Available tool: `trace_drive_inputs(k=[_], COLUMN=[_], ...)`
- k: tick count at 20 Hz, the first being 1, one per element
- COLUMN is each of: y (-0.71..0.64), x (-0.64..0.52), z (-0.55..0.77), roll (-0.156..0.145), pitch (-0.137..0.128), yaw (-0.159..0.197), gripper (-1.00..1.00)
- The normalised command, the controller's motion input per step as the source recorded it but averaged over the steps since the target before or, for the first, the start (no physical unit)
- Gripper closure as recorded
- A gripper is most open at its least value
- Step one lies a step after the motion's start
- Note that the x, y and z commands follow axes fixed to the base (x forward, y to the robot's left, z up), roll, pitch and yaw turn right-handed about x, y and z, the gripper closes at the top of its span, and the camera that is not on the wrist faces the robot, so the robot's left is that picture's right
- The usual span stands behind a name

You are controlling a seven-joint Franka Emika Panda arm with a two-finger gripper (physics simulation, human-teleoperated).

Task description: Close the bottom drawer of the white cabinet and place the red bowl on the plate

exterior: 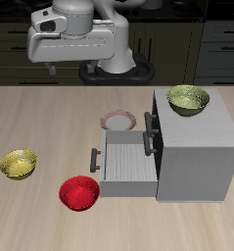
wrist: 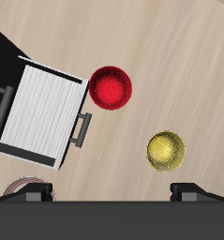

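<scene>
The white cabinet (exterior: 197, 147) stands on the table with its bottom drawer (exterior: 128, 162) pulled out, dark bar handle (exterior: 96, 160) facing outward. The wrist view shows that drawer (wrist: 43, 117) open and empty. The red bowl (exterior: 78, 192) (wrist: 112, 87) sits on the table just off the drawer's front, near the table's front edge. The plate (exterior: 118, 121), white with a pinkish rim, lies behind the drawer beside the cabinet; only its rim (wrist: 24, 182) shows in the wrist view. My gripper (exterior: 70, 67) (wrist: 113, 192) hangs high above the table, open and holding nothing.
An olive-green bowl (exterior: 188, 99) rests on the cabinet's top. A yellow-green bowl (exterior: 19, 164) (wrist: 166, 150) lies on the table, away from the cabinet past the red bowl. The upper drawer's handle (exterior: 149, 134) sits above the open drawer.
</scene>
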Motion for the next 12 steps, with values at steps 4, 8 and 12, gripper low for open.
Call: trace_drive_inputs(k=[4, 8, 12], y=[-0.09, -0.03, -0.03], x=[0.03, -0.08, -0.13], z=[-0.13, -0.09, 0.03], roll=[0.041, 0.078, 0.007], pitch=[-0.03, -0.02, -0.054], yaw=[0.253, 0.238, 0.196], gripper=[-1.0, -1.0, -1.0])
